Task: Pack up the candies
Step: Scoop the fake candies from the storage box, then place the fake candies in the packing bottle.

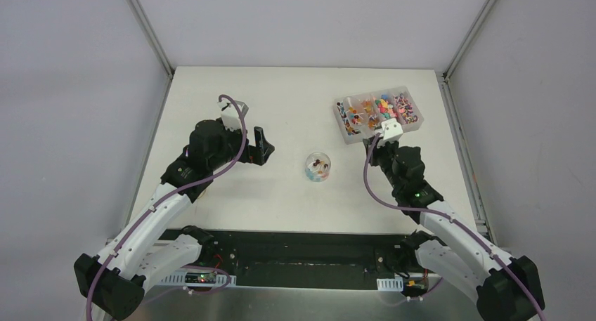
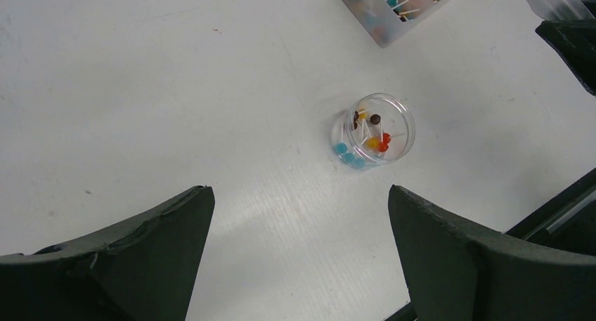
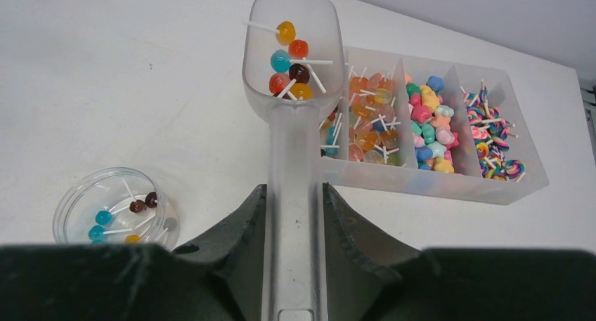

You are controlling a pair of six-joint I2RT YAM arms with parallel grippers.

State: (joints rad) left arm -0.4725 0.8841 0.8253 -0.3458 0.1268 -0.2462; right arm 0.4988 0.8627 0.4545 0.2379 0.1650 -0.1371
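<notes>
The candies [image 3: 430, 121] fill a clear divided tray [image 1: 378, 114] at the back right; they also show in the top view [image 1: 383, 107]. My right gripper [image 3: 295, 194] is shut on the handle of a clear plastic scoop [image 3: 292, 61], held over the left end of the tray with several small lollipop candies [image 3: 291, 61] in its bowl. A small round clear jar [image 1: 319, 166] stands mid-table with a few lollipops inside; it shows in the left wrist view [image 2: 373, 130] and in the right wrist view [image 3: 112, 208]. My left gripper [image 2: 301, 201] is open and empty, left of the jar.
The tray [image 3: 436, 177] has four compartments: two of lollipops, one of chunky pastel candies, one of swirl lollipops. A metal frame rail [image 1: 464, 145] runs along the table's right edge. The right arm's wrist [image 1: 400, 163] sits just in front of the tray.
</notes>
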